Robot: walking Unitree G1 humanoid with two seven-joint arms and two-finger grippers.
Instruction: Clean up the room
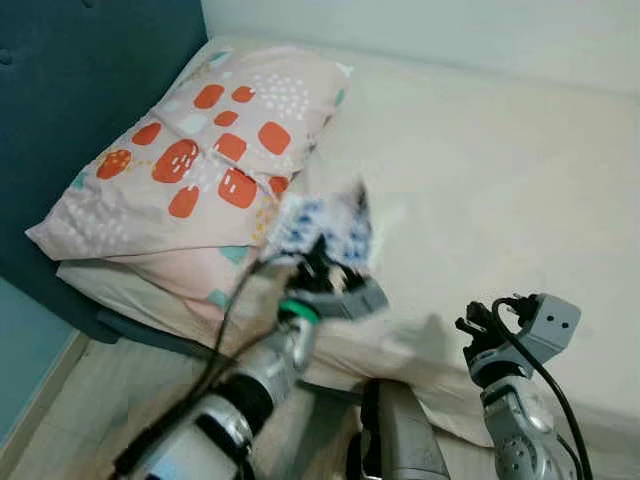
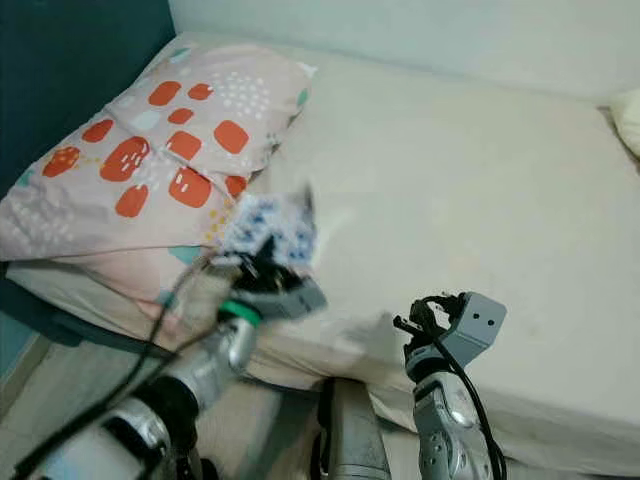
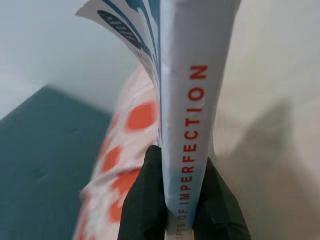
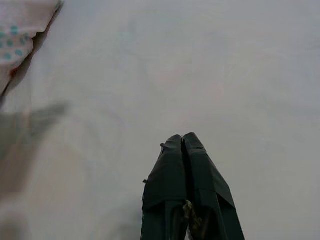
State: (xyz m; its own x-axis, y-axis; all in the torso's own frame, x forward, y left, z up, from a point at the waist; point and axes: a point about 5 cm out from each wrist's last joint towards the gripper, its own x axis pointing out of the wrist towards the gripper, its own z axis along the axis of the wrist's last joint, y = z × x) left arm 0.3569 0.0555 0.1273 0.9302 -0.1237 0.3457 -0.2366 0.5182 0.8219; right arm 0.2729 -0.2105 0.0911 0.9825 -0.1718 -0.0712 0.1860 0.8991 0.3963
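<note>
The book (image 3: 187, 100), spine lettered "IMPERFECTION", is clamped between the fingers (image 3: 145, 200) of the left hand (image 1: 318, 262) and held above the bed (image 1: 500, 180) edge, just beside the orange-patterned pillow (image 1: 200, 150). Its pages fan loose and blurred. The right hand (image 4: 186, 150), fingers pressed together and empty, hovers over the mattress.

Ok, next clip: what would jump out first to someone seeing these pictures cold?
The book clamped spine-out in the left end effector, held up above the near edge of the bed with its pages fanning. Next, the pink pillow with orange patches, lying at the bed's left end against the dark teal headboard. The right end effector hovers shut over bare sheet.
</note>
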